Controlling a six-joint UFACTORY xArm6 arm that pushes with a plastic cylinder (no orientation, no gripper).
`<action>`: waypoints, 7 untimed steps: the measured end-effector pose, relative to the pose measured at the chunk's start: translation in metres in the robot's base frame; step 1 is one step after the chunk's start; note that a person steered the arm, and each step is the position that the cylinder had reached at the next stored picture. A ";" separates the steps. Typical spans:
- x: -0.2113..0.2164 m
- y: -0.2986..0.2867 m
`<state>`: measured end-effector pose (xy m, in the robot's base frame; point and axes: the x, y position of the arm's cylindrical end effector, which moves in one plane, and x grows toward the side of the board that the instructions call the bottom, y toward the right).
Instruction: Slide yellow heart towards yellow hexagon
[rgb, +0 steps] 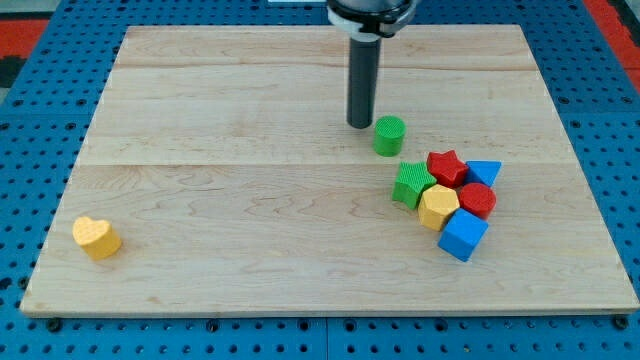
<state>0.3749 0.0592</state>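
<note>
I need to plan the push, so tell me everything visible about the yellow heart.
The yellow heart is a small, matte, solid-looking block lying flat near the wooden board's bottom-left corner in the view. Nothing touches it. My tip is far off toward the view's upper right, and the yellow hexagon sits in the cluster at the right.

No readable txt, labels, brands, nos. or signs anywhere in view. Wooden board (250, 90), blocks and rod all plain, no markings; blue pegboard (40, 110) around it unmarked too
</note>
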 end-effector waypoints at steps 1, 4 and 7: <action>0.024 0.033; 0.021 -0.238; 0.147 -0.363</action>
<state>0.5221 -0.3040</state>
